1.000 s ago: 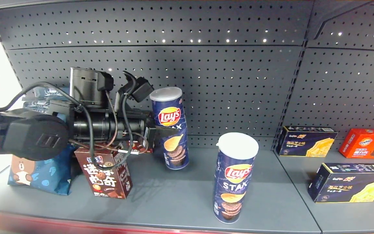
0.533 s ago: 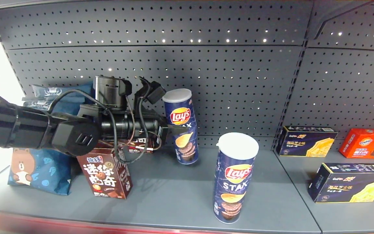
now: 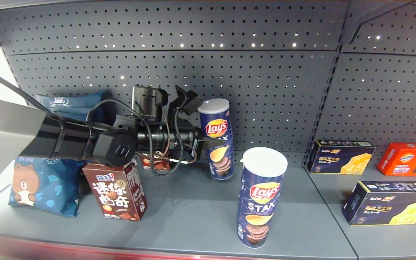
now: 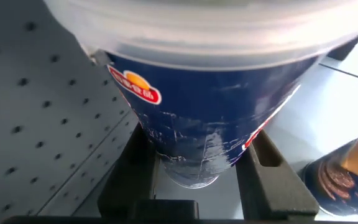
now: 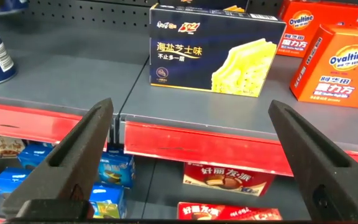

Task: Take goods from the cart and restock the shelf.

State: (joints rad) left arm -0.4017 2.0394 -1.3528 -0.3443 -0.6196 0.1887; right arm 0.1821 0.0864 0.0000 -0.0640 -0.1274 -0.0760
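The left pincer (image 3: 219, 144) grips a dark blue cardboard chip can with a white lid (image 3: 216, 124) above the grey metal shelf (image 3: 193, 213). The right pincer (image 5: 191, 106) stands wide open.

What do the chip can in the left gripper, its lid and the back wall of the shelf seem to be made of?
The chip can is likely a cardboard tube with a glossy printed skin: it shines and shows fine creases. Its lid looks like pale, smooth, translucent plastic. The back wall seems painted sheet metal, matte dark grey, with regular punched holes.
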